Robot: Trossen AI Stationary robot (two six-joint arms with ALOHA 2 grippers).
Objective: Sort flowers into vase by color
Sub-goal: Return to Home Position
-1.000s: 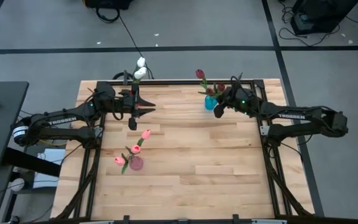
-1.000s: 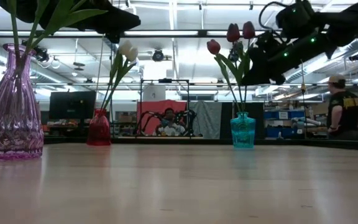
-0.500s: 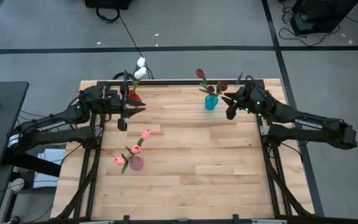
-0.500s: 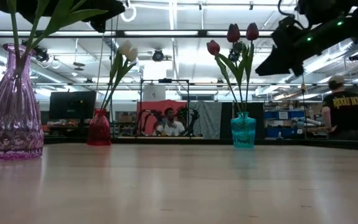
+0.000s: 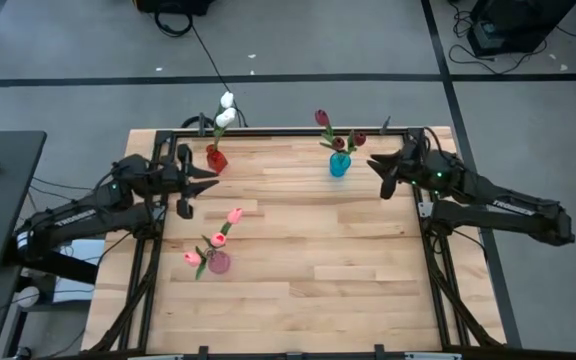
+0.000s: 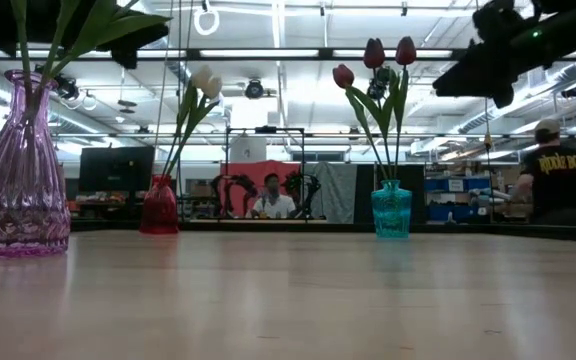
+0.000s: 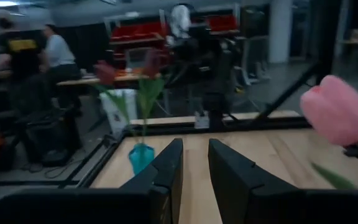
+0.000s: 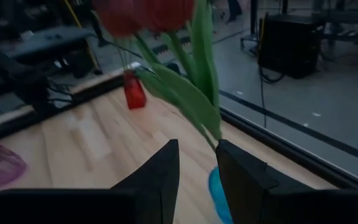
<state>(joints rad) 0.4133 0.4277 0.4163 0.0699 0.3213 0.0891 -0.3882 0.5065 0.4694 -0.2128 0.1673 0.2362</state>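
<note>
Three vases stand on the wooden table. A red vase [image 5: 215,158] at the far left holds white flowers [image 5: 226,110]. A blue vase [image 5: 339,165] at the far middle holds maroon flowers [image 5: 321,118]. A pink vase [image 5: 218,262] nearer the left holds pink flowers [image 5: 219,238]. My left gripper [image 5: 196,183] hovers open to the left of the red vase, nothing between its fingers [image 7: 166,168]. My right gripper [image 5: 378,170] hovers open to the right of the blue vase [image 8: 216,190], level with the maroon flowers' leaves [image 8: 197,93], and holds nothing.
A dark metal frame [image 5: 288,133] runs along the table's far edge and sides. The near half of the table top [image 5: 328,290] is bare wood except for the pink vase and its flowers. In the room beyond, a person [image 6: 558,180] stands at the right and another [image 6: 271,200] sits behind the table.
My right gripper has drawn away from the blue vase and its maroon flowers, toward the table's right edge and a little up. My left gripper has drawn back from the red vase toward the table's left edge. The vases and flowers have stayed where they were.
</note>
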